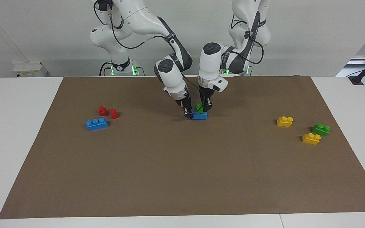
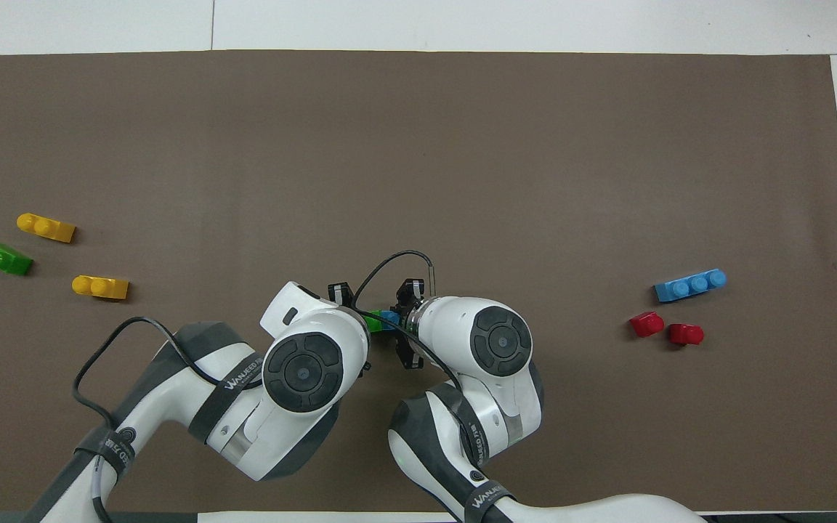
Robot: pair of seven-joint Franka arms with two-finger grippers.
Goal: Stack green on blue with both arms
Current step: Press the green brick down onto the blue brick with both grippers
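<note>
In the middle of the brown mat, a blue brick lies flat with my right gripper shut on its end toward the right arm. My left gripper is shut on a small green brick, which it holds down against the blue brick's studded top. From overhead, only slivers of the green brick and the blue brick show between the two wrists, which hide the fingertips. A second green brick and a second blue brick lie loose at either end of the mat.
Two yellow bricks lie beside the loose green brick toward the left arm's end. Two small red bricks sit by the loose blue brick toward the right arm's end. The brown mat covers the white table.
</note>
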